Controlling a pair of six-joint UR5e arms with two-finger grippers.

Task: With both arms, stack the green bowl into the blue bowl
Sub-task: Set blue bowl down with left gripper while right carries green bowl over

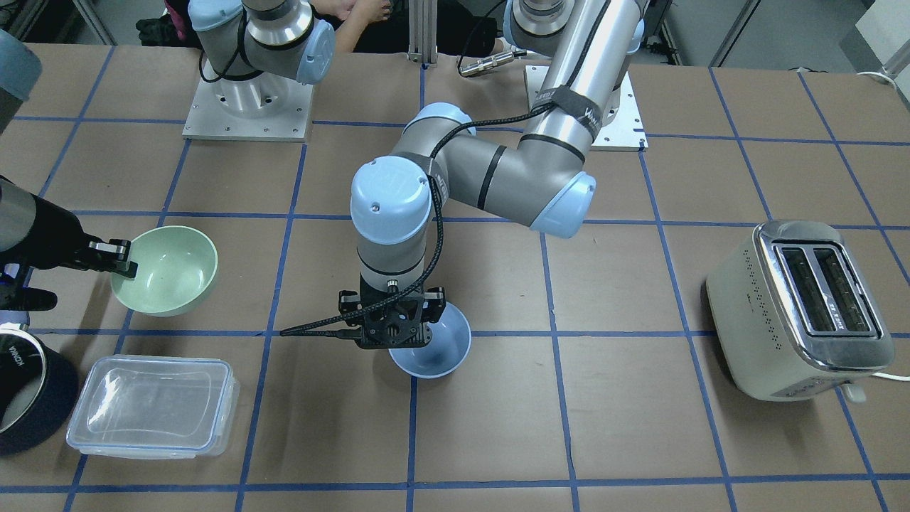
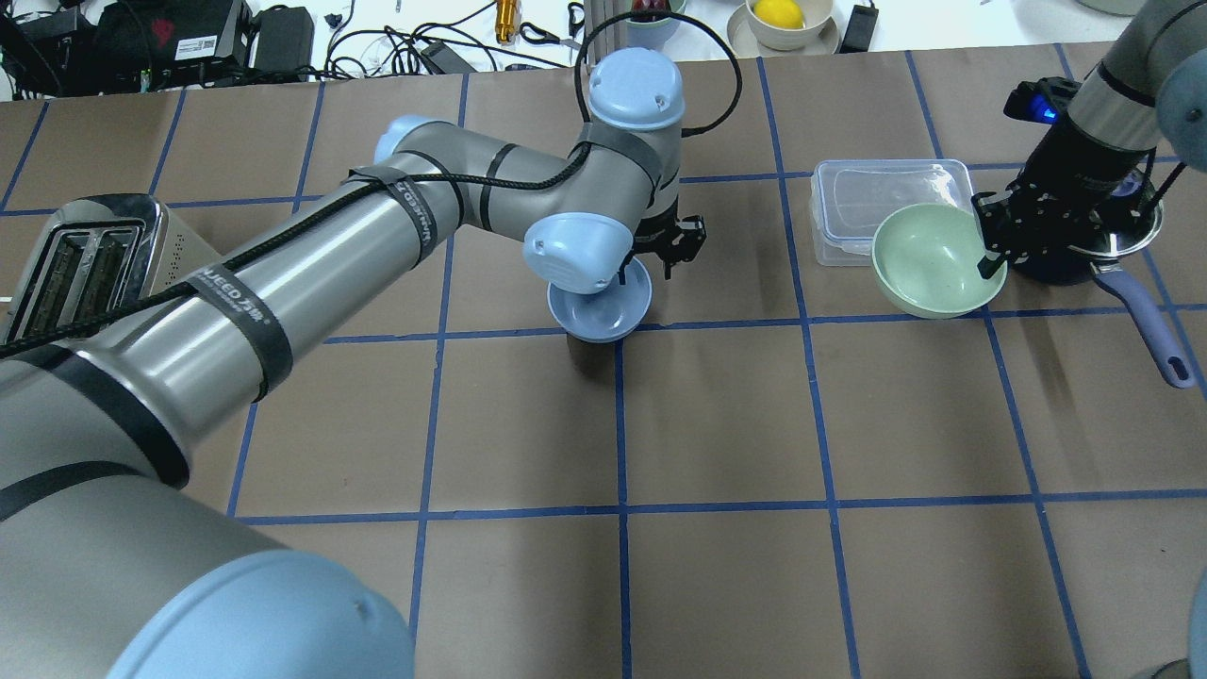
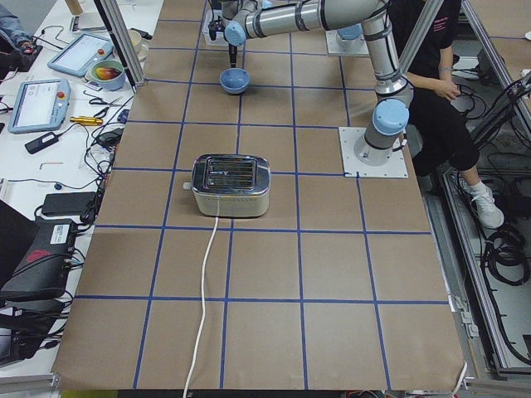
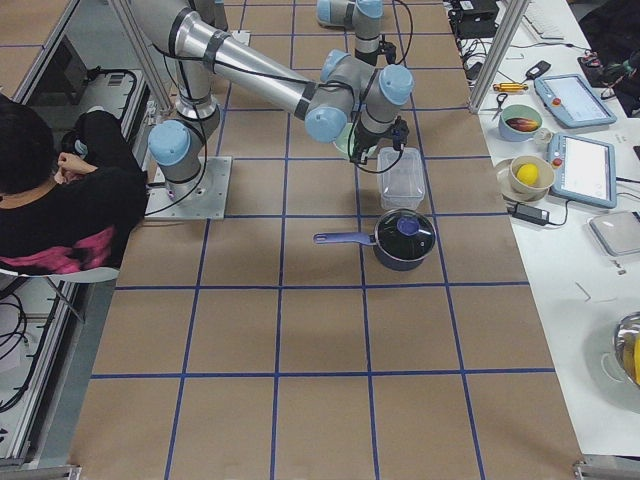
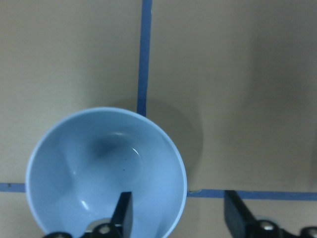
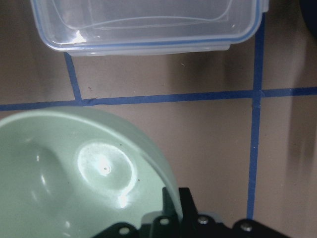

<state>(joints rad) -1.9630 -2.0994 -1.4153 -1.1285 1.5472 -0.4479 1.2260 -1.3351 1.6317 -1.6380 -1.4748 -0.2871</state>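
Note:
The blue bowl stands on the table near the middle; it also shows in the overhead view. My left gripper is over its rim and open: one finger is above the bowl's inside, the other is past the rim, clear of the wall. The green bowl hangs tilted in my right gripper, which is shut on its rim. In the front view the green bowl is well to one side of the blue bowl. In the right wrist view the green bowl's rim runs into the shut jaws.
A clear lidded plastic container lies just beyond the green bowl. A dark navy saucepan with a blue handle sits under my right wrist. A cream toaster stands at the table's other end. A person sits behind the robot.

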